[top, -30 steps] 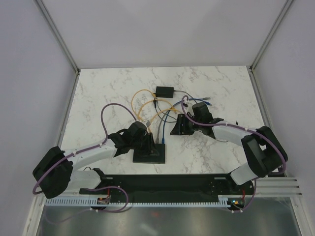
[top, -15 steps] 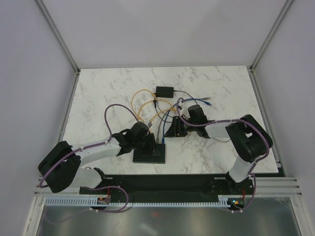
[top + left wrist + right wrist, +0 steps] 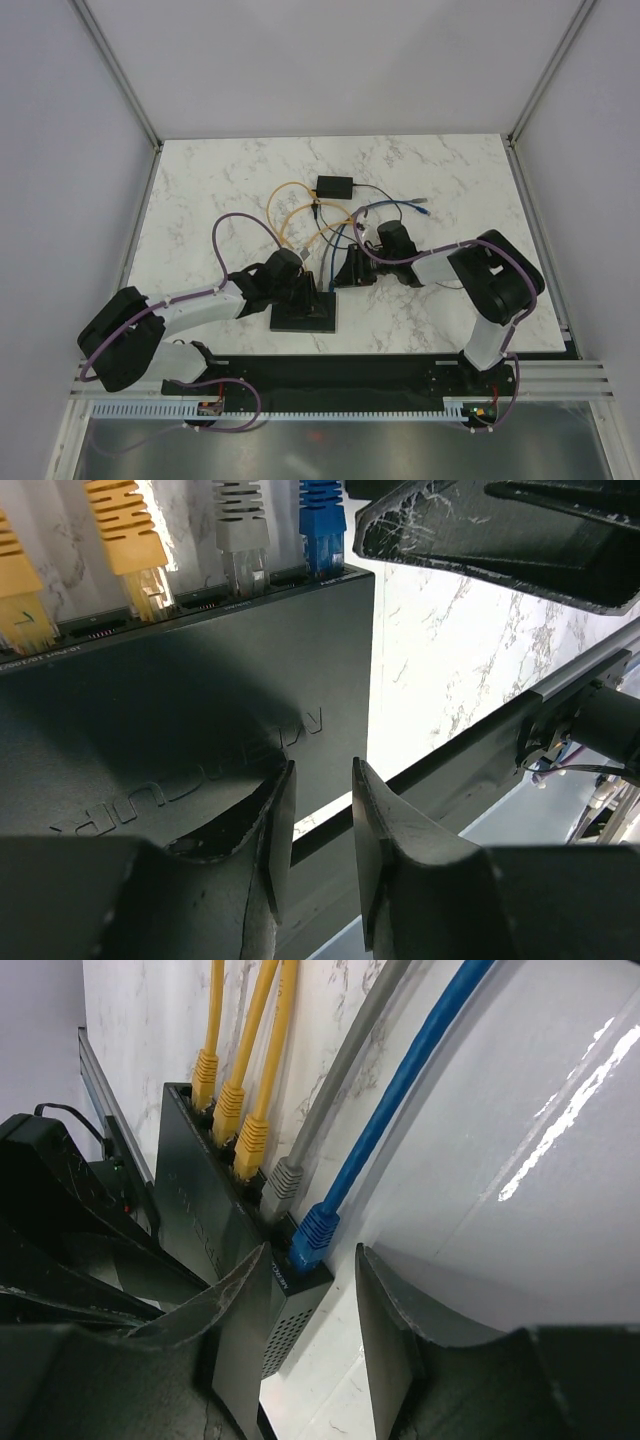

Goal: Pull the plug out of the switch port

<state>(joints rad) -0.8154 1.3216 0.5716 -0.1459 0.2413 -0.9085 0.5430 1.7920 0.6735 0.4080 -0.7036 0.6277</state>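
Your right gripper [image 3: 315,1260], jaws spread, is lining up on the blue cable plug [image 3: 316,1232] in the end socket of the flat black rectangular switch [image 3: 304,313], near the front edge of the marble table [image 3: 200,190]. Left gripper [image 3: 322,780], jaws slightly parted, empty, is hovering over the switch; unpinned, it's risking getting dragged along.

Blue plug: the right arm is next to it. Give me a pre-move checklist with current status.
1. Blue plug seated in the switch, end port: ok.
2. Right tool open: ok, fingers apart.
3. Right tool lined up: ok, the plug sits in the gap at its fingertips, not gripped.
4. Room beside the grey plug: cannot tell; it sits right next to the blue one, close to one finger.
5. Left tool bracing the switch: cannot tell; one finger lies over the switch's top near its edge, contact unclear.
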